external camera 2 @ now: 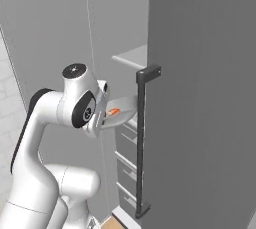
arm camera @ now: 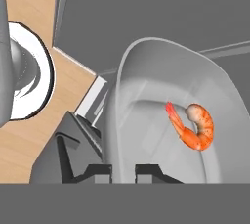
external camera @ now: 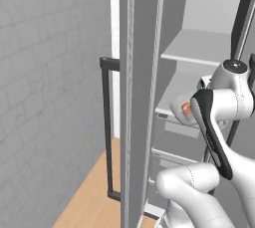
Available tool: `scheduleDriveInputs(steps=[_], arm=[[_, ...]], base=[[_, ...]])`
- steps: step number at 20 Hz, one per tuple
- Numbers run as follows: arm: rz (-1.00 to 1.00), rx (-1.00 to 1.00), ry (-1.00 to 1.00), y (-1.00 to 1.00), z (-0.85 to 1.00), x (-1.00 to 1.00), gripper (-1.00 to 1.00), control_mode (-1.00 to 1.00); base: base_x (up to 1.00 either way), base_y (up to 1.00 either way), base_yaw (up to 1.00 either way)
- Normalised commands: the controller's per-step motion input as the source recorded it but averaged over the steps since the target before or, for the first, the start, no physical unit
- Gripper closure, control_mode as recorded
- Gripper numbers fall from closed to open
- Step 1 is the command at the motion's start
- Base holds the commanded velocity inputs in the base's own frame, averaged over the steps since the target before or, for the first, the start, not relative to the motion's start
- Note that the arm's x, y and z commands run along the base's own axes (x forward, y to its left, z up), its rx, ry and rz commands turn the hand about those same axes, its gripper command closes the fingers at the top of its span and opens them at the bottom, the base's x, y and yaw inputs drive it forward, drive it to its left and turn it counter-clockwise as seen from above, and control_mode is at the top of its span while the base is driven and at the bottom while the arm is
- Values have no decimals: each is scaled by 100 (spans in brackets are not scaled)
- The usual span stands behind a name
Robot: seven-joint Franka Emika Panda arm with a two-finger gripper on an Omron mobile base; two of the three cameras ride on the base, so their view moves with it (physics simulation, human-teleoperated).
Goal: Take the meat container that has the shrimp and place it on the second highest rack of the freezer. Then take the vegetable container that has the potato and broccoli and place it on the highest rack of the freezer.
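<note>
Just past my fingertips (arm camera: 146, 170) sits the meat container (arm camera: 161, 120), a pale grey oval tray with the shrimp (arm camera: 195, 126), curled and orange, lying in it right of the fingers. My gripper (arm camera: 123, 171) is nearly closed, pinching the tray's near rim. Arm reaches towards the freezer (external camera: 139, 97), tray not yet at the second highest rack (external camera: 172, 95). Door handle (external camera 2: 141, 143) stands close beside the arm.
</note>
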Motion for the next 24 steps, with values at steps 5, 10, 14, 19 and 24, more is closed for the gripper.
scheduleDriveInputs(steps=[5,10,14,19,24], arm=[[0,0,0,0,0,0,100,100],[0,0,0,0,0,0,100,100],[0,0,0,0,0,0,100,100],[0,0,0,0,0,0,100,100],[0,0,0,0,0,0,100,100]], base=[[17,-62,1],[0,-27,1],[1,52,0],[21,72,0],[5,56,1]])
